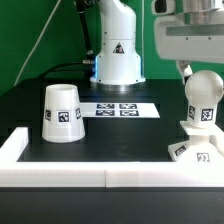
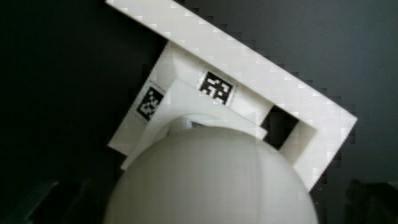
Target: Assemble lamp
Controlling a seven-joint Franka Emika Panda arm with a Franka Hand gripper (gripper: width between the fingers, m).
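Observation:
The rounded bulb [image 1: 204,98] stands upright with its neck on the flat square base [image 1: 196,150] at the exterior view's right, near the front corner. My gripper [image 1: 203,74] hangs right over the bulb's top, one finger [image 1: 184,70] beside its upper edge. In the wrist view the bulb [image 2: 205,170] fills the space between the jaws, with the tagged base [image 2: 178,80] beneath it; the fingers are dim in the dark, but they are open and do not grip. The tapered shade [image 1: 62,112] stands alone, wide end down, at the exterior view's left.
The marker board [image 1: 118,109] lies on the black table's middle, in front of the arm's white pedestal [image 1: 117,55]. A white rim [image 1: 110,182] runs along the table's front and sides; the base lies against it [image 2: 240,48].

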